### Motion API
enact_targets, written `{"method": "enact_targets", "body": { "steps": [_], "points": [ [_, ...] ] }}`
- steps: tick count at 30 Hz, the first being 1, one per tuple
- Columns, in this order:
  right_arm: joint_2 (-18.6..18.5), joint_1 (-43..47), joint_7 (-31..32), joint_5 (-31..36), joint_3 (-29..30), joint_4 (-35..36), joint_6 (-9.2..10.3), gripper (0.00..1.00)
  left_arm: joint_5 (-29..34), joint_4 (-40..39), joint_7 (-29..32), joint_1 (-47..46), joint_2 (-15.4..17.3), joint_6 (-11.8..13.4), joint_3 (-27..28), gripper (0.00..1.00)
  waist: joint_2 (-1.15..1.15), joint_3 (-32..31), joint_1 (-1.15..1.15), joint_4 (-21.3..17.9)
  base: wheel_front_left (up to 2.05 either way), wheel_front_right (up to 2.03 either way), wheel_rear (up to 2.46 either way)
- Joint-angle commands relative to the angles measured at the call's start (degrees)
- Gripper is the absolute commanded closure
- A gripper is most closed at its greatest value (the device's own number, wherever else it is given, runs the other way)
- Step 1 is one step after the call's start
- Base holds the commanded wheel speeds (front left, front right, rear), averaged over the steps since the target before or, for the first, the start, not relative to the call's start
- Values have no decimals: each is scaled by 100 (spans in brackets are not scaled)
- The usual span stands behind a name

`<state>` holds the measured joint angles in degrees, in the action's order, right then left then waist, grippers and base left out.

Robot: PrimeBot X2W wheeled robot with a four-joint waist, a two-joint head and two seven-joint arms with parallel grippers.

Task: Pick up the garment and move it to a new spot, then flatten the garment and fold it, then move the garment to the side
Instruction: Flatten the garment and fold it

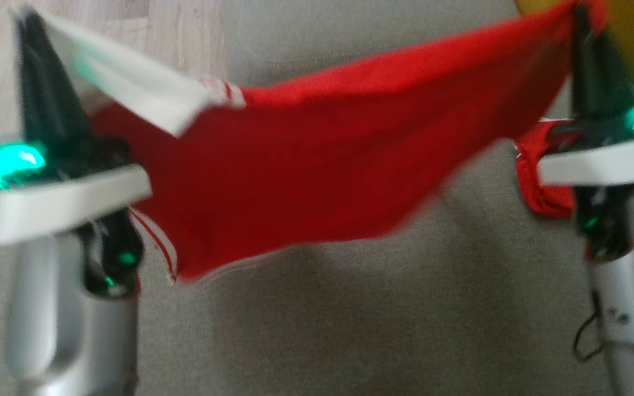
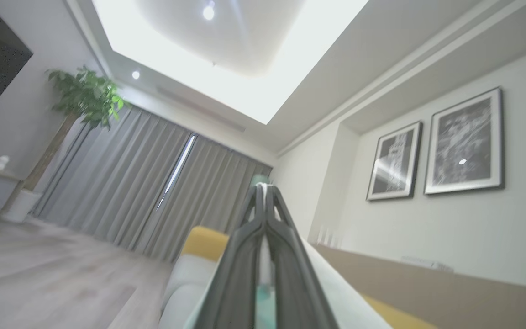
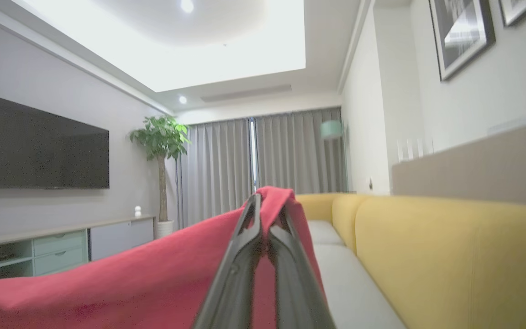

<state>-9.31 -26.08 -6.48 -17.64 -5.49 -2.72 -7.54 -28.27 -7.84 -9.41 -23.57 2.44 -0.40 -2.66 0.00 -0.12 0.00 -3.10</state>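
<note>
Pointing upward and apart, left jaws and right jaws clamp the garment (image 1: 306, 165) slung between

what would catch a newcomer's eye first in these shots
The red garment hangs stretched like a hammock across the middle of the head view, above the grey seat cushion. The left gripper pinches its white edge at the upper left, the right gripper a red corner at the upper right. In the right wrist view, a yellow sofa back runs along the right side.
</note>
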Motion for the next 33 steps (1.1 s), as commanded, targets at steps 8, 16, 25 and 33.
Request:
{"method": "enact_targets", "body": {
  "steps": [8, 16, 25, 33],
  "points": [
    [-272, -765, 906, 98, -167, 1541, 5, 100, -252, -1306, 616, -1146, 175, 255, 377, 100, 0, -230, 0, -55, 0, 0, 0],
    [-92, -525, 1738, 265, 151, 2604, 5, 100, -529, -2436, 1209, -1448, 163, 707, 566, 100, 0, -284, 0, -72, 0, 0, 0],
    [249, -396, 2465, 632, 553, 2702, 5, 100, -410, -2007, 1777, -1782, 573, 936, 818, 100, 0, 131, 0, -147, 0, 0, 0],
    [-80, -1997, 2034, 667, 286, 736, 5, 100, -434, 518, 1739, -3213, 1129, 494, 810, 100, 0, 1518, 0, -256, 0, 0, 0]
  ]
}}
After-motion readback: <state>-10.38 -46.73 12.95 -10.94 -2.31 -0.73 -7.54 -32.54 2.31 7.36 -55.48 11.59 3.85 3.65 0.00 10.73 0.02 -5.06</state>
